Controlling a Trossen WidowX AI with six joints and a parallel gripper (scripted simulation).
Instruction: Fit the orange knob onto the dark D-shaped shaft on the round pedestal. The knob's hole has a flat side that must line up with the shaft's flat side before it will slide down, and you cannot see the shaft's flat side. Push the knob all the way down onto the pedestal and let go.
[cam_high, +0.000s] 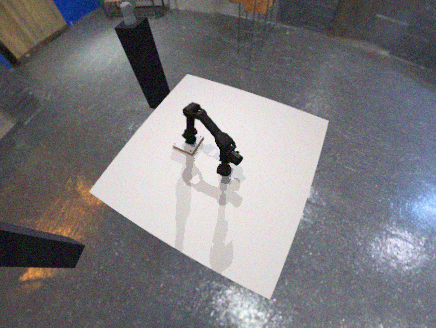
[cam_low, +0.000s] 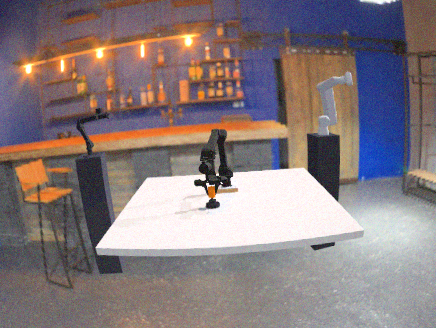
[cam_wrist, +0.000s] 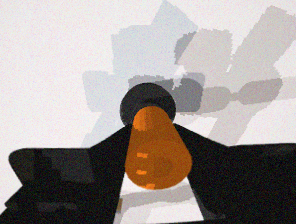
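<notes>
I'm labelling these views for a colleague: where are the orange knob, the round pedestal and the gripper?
Orange knob (cam_low: 211, 192) (cam_wrist: 158, 162): exterior and wrist views, on its side.
Round pedestal (cam_low: 213, 204) (cam_wrist: 131, 102): exterior and wrist views, on its dark body.
Gripper (cam_low: 211, 189) (cam_wrist: 152, 127): same views, midway between its fingertips.

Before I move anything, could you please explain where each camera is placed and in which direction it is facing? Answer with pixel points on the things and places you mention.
Top: high above, looking down at a slant; the whole arm (cam_high: 209, 126) shows.
Exterior: off to the side, above the white table top (cam_low: 280, 220), facing the arm (cam_low: 217, 155) and bar counter (cam_low: 150, 137).
Wrist: on the arm, looking past the gripper (cam_low: 212, 191) (cam_wrist: 157, 150) toward the round pedestal (cam_low: 213, 204) (cam_wrist: 131, 100); both fingers show.
Exterior and wrist share the orange knob (cam_low: 212, 190) (cam_wrist: 159, 155) and pedestal.
</notes>
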